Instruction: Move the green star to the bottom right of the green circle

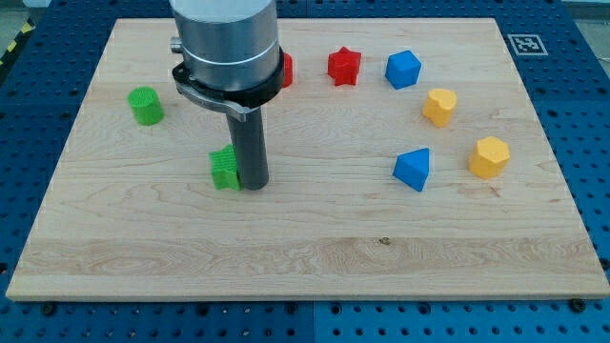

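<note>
The green circle, a short green cylinder, stands at the view's left on the wooden board. The green star lies to its lower right, partly hidden behind the dark rod. My tip rests on the board right against the star's right side. The arm's grey body fills the view's top above the rod.
A red block shows partly behind the arm. A red star and a blue block sit at the view's top. Two yellow blocks and a blue block sit at the view's right.
</note>
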Controlling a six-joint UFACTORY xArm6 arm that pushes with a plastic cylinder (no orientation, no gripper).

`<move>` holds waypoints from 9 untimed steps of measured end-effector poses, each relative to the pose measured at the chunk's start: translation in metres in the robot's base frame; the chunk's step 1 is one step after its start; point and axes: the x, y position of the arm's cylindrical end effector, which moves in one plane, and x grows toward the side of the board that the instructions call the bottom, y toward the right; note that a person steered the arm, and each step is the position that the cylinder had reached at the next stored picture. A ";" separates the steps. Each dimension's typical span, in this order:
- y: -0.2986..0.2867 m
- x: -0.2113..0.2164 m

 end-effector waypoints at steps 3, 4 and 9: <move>-0.066 0.000; -0.085 0.000; -0.061 -0.026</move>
